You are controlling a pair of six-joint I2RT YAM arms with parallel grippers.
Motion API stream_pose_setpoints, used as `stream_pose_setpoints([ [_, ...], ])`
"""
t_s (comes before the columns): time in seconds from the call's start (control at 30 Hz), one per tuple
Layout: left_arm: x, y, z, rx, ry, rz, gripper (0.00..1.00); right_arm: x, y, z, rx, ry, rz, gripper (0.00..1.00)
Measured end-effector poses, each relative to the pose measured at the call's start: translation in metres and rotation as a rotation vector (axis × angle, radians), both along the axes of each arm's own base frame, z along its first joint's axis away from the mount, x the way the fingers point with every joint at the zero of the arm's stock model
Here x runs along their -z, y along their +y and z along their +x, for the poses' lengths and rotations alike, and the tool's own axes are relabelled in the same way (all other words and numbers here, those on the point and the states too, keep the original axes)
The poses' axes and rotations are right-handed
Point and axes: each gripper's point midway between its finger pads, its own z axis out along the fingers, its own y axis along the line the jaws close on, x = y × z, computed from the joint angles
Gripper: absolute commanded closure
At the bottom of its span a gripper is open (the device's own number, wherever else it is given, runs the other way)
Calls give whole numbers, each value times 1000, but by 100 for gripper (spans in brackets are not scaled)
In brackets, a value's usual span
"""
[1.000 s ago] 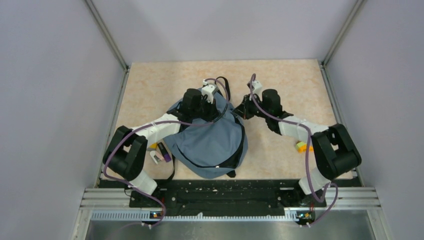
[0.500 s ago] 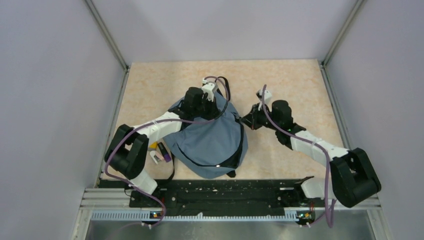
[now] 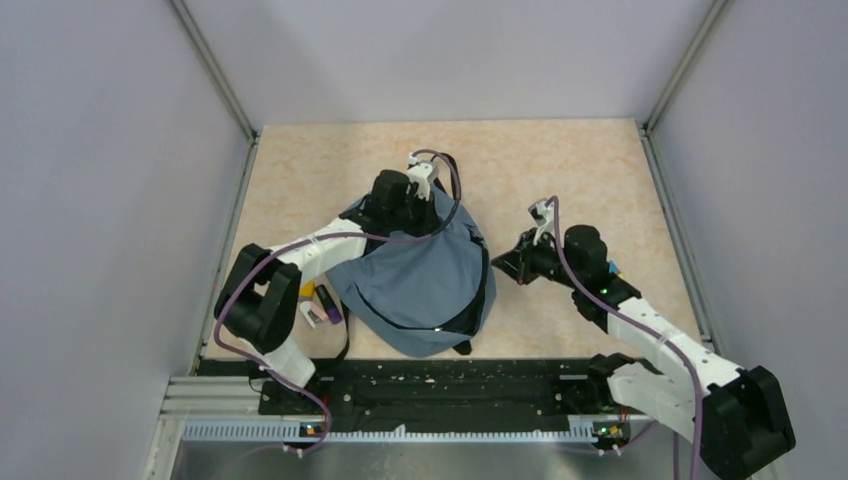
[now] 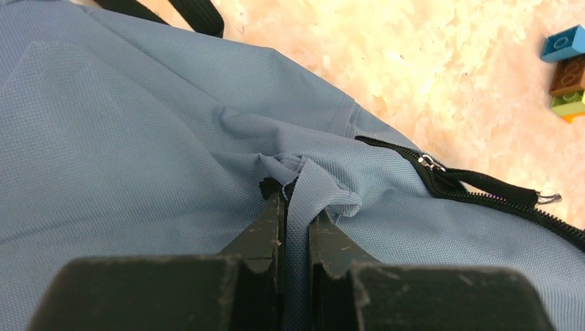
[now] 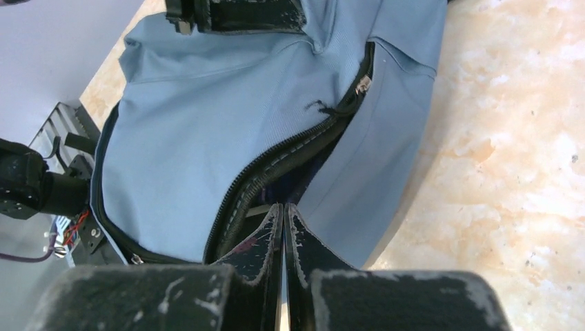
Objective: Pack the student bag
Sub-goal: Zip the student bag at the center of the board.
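The student bag [image 3: 420, 290], grey-blue with black straps, lies at the table's centre-left. Its arched zipper [image 5: 290, 155] is partly open and shows a dark inside. My left gripper [image 3: 407, 214] is over the bag's far end. In the left wrist view it is shut [image 4: 296, 203] on a pinched fold of the bag's fabric [image 4: 138, 138], close to the zipper pull [image 4: 429, 163]. My right gripper [image 3: 500, 263] is shut and empty, just right of the bag. In the right wrist view its tips [image 5: 284, 207] point at the zipper opening of the bag [image 5: 193, 124].
Small purple, white and yellow items [image 3: 322, 305] lie against the bag's left side. Coloured toy bricks [image 4: 566, 69] lie on the table right of the bag, near my right forearm [image 3: 611, 269]. Walls enclose the table on three sides.
My right arm has swung back, right and nearer, from the bag's far end to beside its right side. My left gripper stays clamped on the fabric.
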Motion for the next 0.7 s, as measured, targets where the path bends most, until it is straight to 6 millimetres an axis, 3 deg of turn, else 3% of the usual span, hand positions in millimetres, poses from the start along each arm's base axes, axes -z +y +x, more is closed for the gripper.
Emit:
stream_pose_setpoints([
  [0.07, 0, -1, -2, 35, -14, 7, 80, 6, -3, -4, 8, 16, -11, 100],
  [0.1, -1, -2, -3, 62, -27, 13, 68, 9, -5, -5, 21, 23, -15, 94],
  [0.2, -3, -3, -7, 138, -72, 38, 42, 12, -12, 0, 83, 39, -23, 51],
  [0.23, -4, -3, -10, 158, -89, 48, 36, 10, -15, 2, 107, 37, -19, 43],
  [0.27, -5, -2, -15, 175, -107, 60, 23, 9, -17, 4, 131, 33, -14, 39],
  [0.37, -16, -3, -33, 211, -167, 93, 20, 4, -23, 11, 185, 10, -10, 36],
  [0.53, -50, -26, -64, 266, -310, 100, 17, 11, -24, 21, 215, 21, -27, 34],
  [0.7, -45, -40, -71, 280, -322, 96, 17, 24, -17, 34, 212, 71, -59, 34],
])
